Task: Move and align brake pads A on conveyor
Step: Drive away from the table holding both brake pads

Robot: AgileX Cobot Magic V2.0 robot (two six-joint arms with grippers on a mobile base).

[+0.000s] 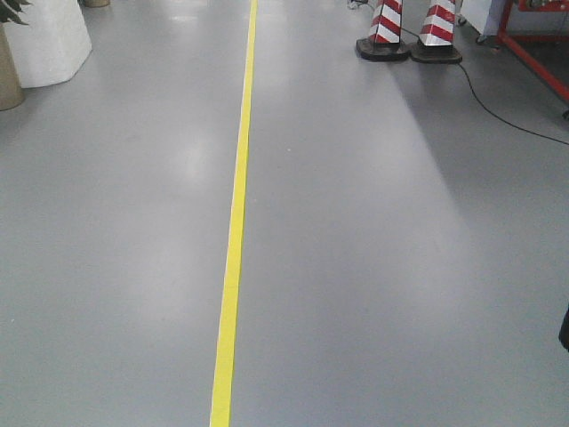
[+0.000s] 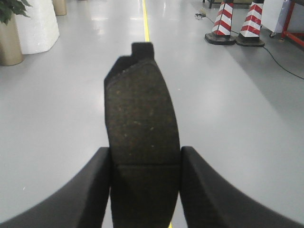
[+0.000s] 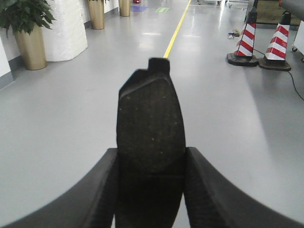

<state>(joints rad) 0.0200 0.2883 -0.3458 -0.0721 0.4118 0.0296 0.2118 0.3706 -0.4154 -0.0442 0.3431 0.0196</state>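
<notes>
In the left wrist view a brake pad A (image 2: 141,118), dark grey and gritty with a thin groove, sticks out forward above the grey floor. My left gripper (image 2: 145,159) is shut on its sides, black fingers (image 2: 90,190) pressed against both edges. The right wrist view shows another brake pad A (image 3: 151,123) held the same way, with my right gripper (image 3: 151,159) shut on it and its fingers (image 3: 209,190) touching each edge. Both pads are carried in the air. The conveyor is out of view. Neither gripper appears in the front view.
Grey floor with a yellow line (image 1: 236,213) runs ahead. Two red-and-white cones (image 1: 384,31) and a black cable (image 1: 498,111) lie at the far right by a red frame (image 1: 533,62). A white block (image 1: 49,40) and potted plants (image 3: 28,35) stand at the left.
</notes>
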